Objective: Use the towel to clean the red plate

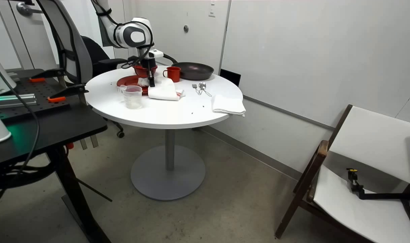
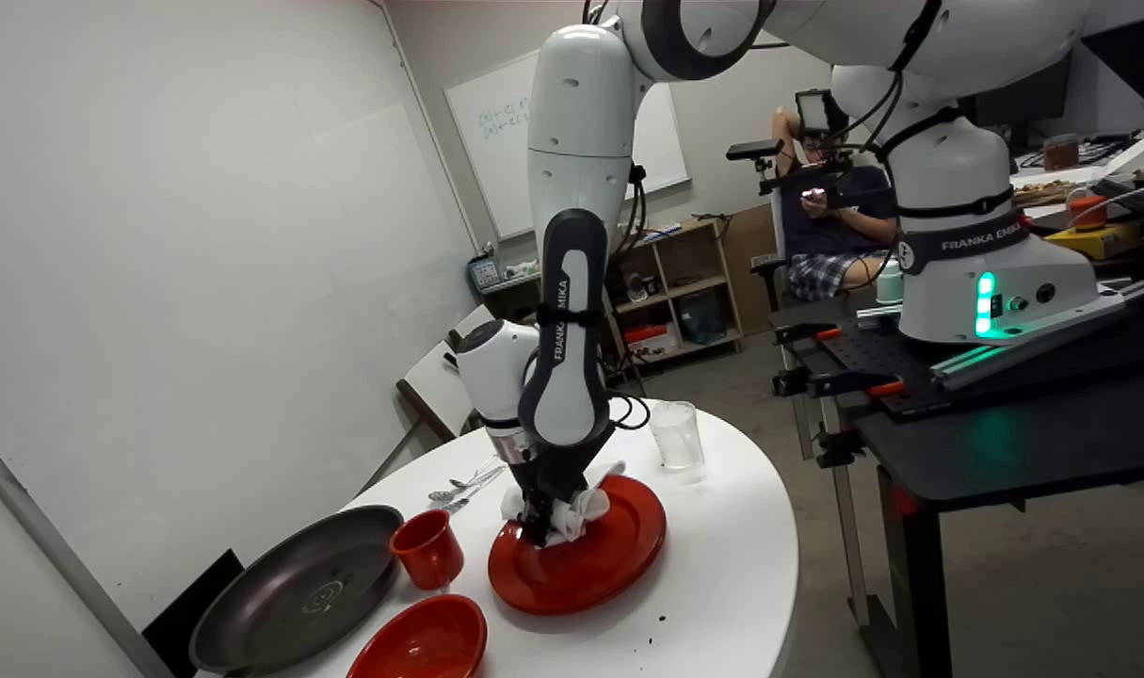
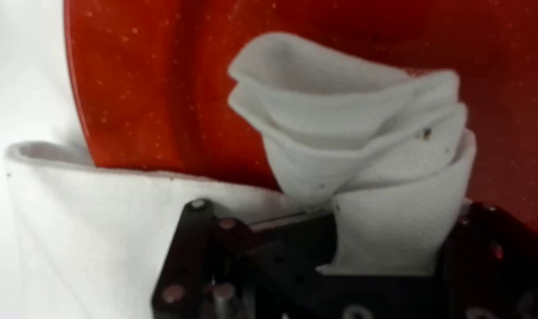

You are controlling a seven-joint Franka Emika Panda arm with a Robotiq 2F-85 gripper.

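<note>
The red plate (image 1: 124, 81) lies on the round white table and also shows in an exterior view (image 2: 619, 556) and the wrist view (image 3: 131, 88). The white towel (image 1: 164, 89) lies partly on the plate and partly on the table beside it. My gripper (image 2: 537, 527) points down over the plate's edge area, shut on a bunched part of the towel (image 3: 397, 173). Folds of the towel, with small dark specks, stick up between the fingers in the wrist view. A flat part of the towel covers one edge of the plate. The fingertips are hidden by the cloth.
A red bowl (image 2: 426, 640), red mug (image 2: 428, 549) and dark pan (image 2: 298, 589) stand near the plate. A clear plastic cup (image 1: 133, 97) stands on its other side. Metal utensils (image 1: 202, 88) and another folded white cloth (image 1: 227, 104) lie on the table (image 1: 151, 114).
</note>
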